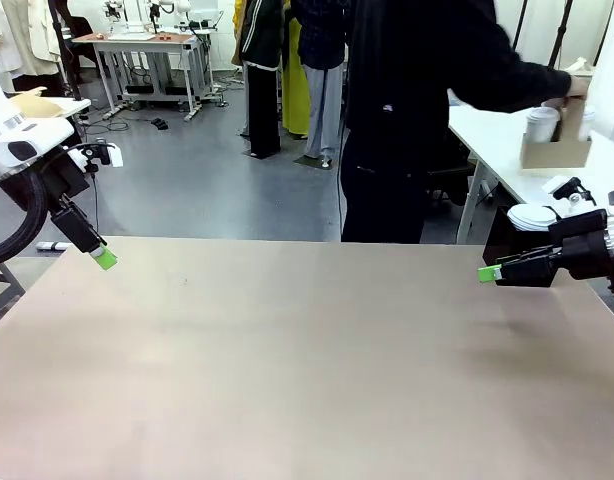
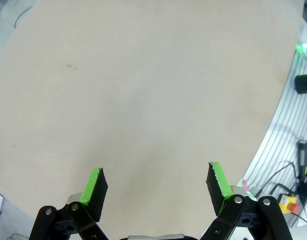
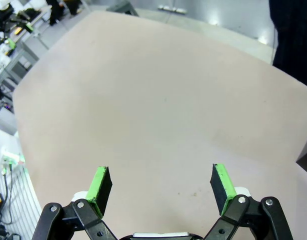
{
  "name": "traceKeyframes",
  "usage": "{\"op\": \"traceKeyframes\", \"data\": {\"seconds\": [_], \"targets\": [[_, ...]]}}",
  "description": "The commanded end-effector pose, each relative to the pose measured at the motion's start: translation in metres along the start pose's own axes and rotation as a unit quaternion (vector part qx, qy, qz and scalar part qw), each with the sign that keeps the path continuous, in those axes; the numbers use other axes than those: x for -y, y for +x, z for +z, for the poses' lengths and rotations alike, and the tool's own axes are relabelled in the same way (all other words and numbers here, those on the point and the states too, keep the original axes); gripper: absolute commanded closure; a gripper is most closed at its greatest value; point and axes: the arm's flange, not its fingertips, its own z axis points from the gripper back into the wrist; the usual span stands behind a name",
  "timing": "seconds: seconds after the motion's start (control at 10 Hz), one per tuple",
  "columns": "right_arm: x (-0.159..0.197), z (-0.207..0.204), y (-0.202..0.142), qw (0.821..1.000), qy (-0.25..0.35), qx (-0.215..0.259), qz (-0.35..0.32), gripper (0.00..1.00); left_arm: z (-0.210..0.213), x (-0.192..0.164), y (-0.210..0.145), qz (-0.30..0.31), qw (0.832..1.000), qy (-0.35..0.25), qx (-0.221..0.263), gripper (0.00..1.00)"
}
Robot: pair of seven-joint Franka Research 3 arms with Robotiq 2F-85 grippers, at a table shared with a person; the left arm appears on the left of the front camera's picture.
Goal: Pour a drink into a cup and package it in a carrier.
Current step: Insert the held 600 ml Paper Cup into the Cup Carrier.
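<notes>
Carrier (image 1: 553, 150) sat on a white side table (image 1: 487, 130) at 2 o'clock, beyond the tabletop (image 1: 307, 370), a white lidded cup (image 1: 540, 122) standing in it. Person's hand (image 1: 577, 88) rested at its handle tab. Left gripper (image 2: 156, 187) hung at 10 o'clock, jaws wide, holding nothing. Right gripper (image 3: 159, 187) at 3 o'clock, likewise wide, nothing between the pads.

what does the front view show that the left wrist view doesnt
Front view alone: the person at the far side reaching toward the carrier with a cup in it on a side table, and the right gripper, open, at the table's right edge.
Left wrist view alone: both green pads of the left gripper spread wide, with nothing between them.
Both: the bare beige table and the left gripper.
</notes>
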Motion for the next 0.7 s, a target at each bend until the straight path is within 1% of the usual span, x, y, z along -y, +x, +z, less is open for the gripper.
{"op": "traceKeyframes", "data": {"seconds": [0.0,0.6], "targets": [[0.0004,0.0012,-0.0001,1.000,0.004,0.003,-0.003,0.00,0.0009,0.0016,0.0003,0.007,1.000,-0.003,0.007,0.00],[0.0004,0.0012,-0.0001,1.000,0.004,0.003,-0.003,0.00,0.0009,0.0016,0.0003,0.007,1.000,-0.003,0.007,0.00]]}}
